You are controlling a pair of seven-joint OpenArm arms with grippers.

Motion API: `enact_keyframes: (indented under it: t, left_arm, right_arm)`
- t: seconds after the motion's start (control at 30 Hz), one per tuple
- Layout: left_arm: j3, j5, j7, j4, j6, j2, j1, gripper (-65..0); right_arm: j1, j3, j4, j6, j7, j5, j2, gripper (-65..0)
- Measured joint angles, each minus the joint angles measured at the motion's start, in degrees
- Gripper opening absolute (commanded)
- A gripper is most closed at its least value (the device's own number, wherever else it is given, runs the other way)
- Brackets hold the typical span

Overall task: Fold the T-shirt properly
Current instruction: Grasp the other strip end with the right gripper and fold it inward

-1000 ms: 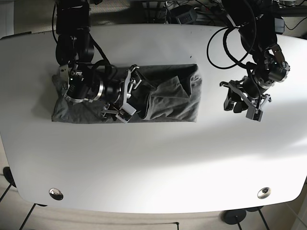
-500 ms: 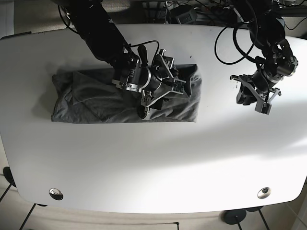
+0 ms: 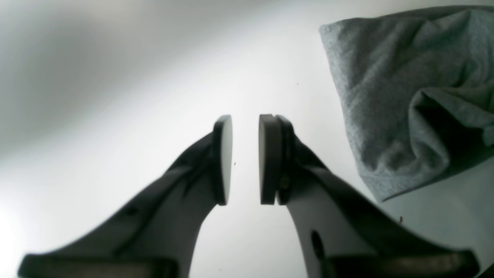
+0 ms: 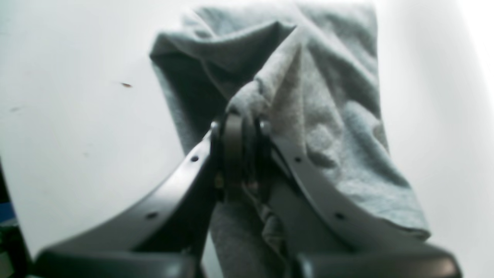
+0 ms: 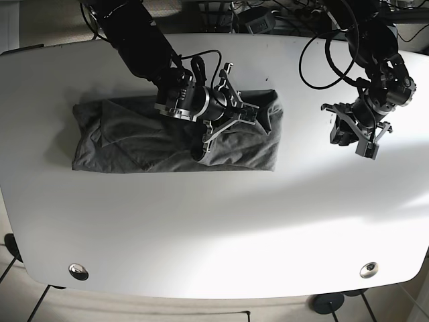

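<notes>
The right gripper (image 4: 242,154) is clamped on a fold of the grey T-shirt (image 4: 328,116), which hides its pads. The left gripper (image 3: 245,158), jaws slightly apart, holds nothing at centre frame over the white table (image 3: 115,96).

Grey T-shirt (image 5: 134,137), rumpled long rectangle, lying flat, upper left of table

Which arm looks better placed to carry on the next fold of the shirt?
Probably the right. The right gripper is shut on a pinch of the shirt. The left gripper is open over bare table, beside the shirt.
</notes>
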Motion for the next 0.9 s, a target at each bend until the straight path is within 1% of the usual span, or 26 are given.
enact_keyframes:
  t: [0.07,0.13,0.17,0.2,0.3,0.43,0.5,0.57,0.6,0.63,0.67,0.7,0.77,0.8,0.83,0.87,0.9]
  left_arm:
    - [0.0,0.0,0.0,0.0,0.0,0.0,0.0,-55.3]
    - [0.0,0.1,0.0,0.0,0.0,0.0,0.0,-55.3]
    - [0.0,0.0,0.0,0.0,0.0,0.0,0.0,-55.3]
    - [0.1,0.1,0.0,0.0,0.0,0.0,0.0,-55.3]
    - [0.1,0.1,0.0,-0.1,0.0,-0.1,0.0,-55.3]
    - [0.3,0.2,0.0,-0.1,0.0,0.0,0.0,-55.3]
    - [0.3,0.2,0.0,-0.1,0.0,0.0,0.0,-55.3]
    - [0.3,0.2,0.0,-0.1,0.0,0.0,0.0,-55.3]
    - [0.6,0.3,0.0,-0.2,0.0,0.0,-0.2,-55.3]
    - [1.6,0.3,0.0,-0.5,0.0,-0.2,-0.2,-55.3]
    - [3.3,0.2,0.0,-1.4,0.0,-0.3,-0.2,-55.3]
    - [4.2,0.2,0.0,-1.8,0.0,-0.1,-0.2,-55.3]
    - [5.4,0.2,0.0,-1.9,0.0,-0.1,-0.2,-55.3]
    - [6.6,0.3,0.0,-1.9,0.0,-0.2,-0.3,-55.3]
    - [8.8,0.3,0.1,-1.9,0.0,-0.3,-0.9,-55.3]
    - [10.8,0.2,0.0,-1.9,0.0,-0.2,-1.8,-55.3]
    - [11.9,0.2,0.0,-1.9,0.0,-0.1,-2.3,-55.3]
  right_arm:
    - [-0.9,0.0,3.9,0.00,-3.0,0.0,0.8,-60.9]
    - [-2.7,0.1,8.1,-0.02,-4.4,0.2,2.4,-60.9]
    - [-3.2,0.0,8.4,0.00,-4.3,0.2,3.3,-60.9]
    - [-3.5,-0.2,8.3,0.00,-4.4,0.2,4.9,-60.9]
    - [-3.4,-0.2,8.3,-0.02,-4.5,0.1,8.3,-60.7]
    - [-3.1,-0.2,8.0,0.00,-4.4,0.1,11.3,-60.1]
    - [-3.0,-0.2,8.0,-0.02,-4.2,0.2,13.9,-60.1]
    - [-3.3,-0.2,8.0,0.00,-4.6,0.2,15.3,-59.8]
    - [-3.3,-0.2,8.0,0.00,-4.9,0.2,15.6,-57.4]
    - [-3.4,-0.2,8.1,0.00,-5.4,0.2,15.7,-53.4]
    - [-3.4,-0.2,8.1,0.00,-6.6,0.2,15.4,-46.9]
    - [-3.4,-0.2,8.1,0.00,-7.2,0.5,15.2,-43.1]
    - [-3.5,0.8,8.1,0.02,-7.4,0.7,14.8,-37.4]
    - [-3.8,2.3,8.2,0.07,-7.4,1.1,14.1,-36.1]
    - [-4.3,5.9,8.2,0.00,-7.6,1.7,12.5,-35.8]
    - [-4.9,10.8,8.7,0.00,-7.6,5.9,10.7,-35.5]
    - [-5.1,14.5,9.2,0.20,-7.6,10.5,9.9,-35.4]
